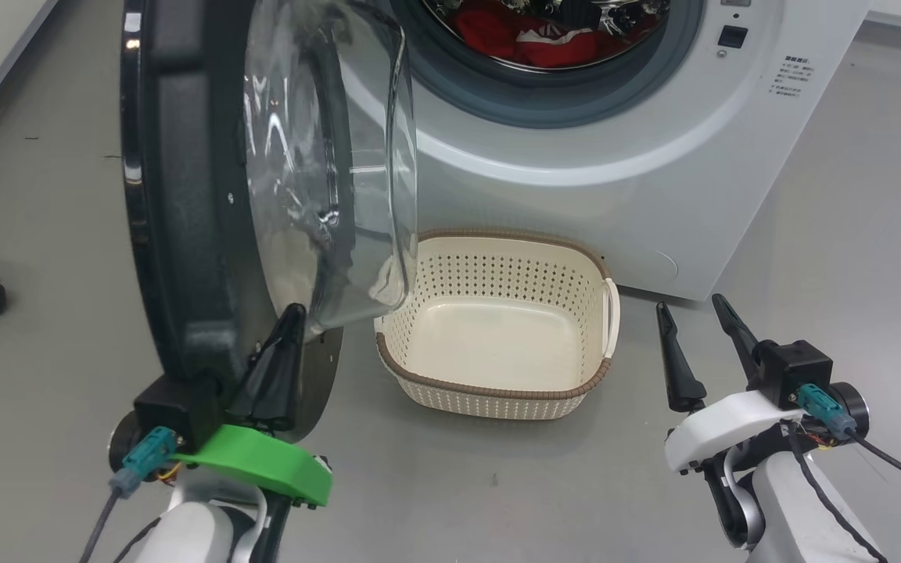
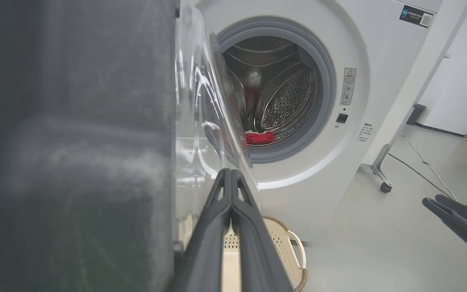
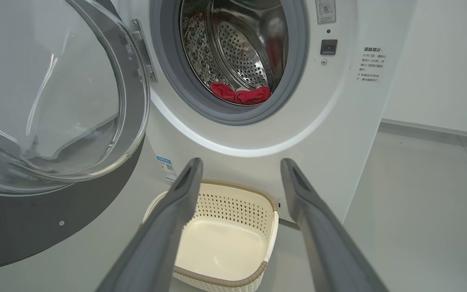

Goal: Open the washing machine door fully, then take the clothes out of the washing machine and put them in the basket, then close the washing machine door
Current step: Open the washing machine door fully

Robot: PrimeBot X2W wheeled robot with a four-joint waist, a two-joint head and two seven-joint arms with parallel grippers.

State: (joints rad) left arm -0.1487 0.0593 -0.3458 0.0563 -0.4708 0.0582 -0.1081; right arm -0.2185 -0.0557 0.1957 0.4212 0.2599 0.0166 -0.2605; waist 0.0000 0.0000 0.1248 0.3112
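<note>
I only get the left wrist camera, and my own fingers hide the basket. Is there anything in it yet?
Observer: No, the basket is empty; the head view shows its cream floor bare.
Operator: Is the other hand holding something?
Observer: No. The right gripper hovers open beside the basket, holding nothing.
Operator: Are the clothes all red?
Observer: Mostly. The clothes in the washing machine show a white stripe too.
</note>
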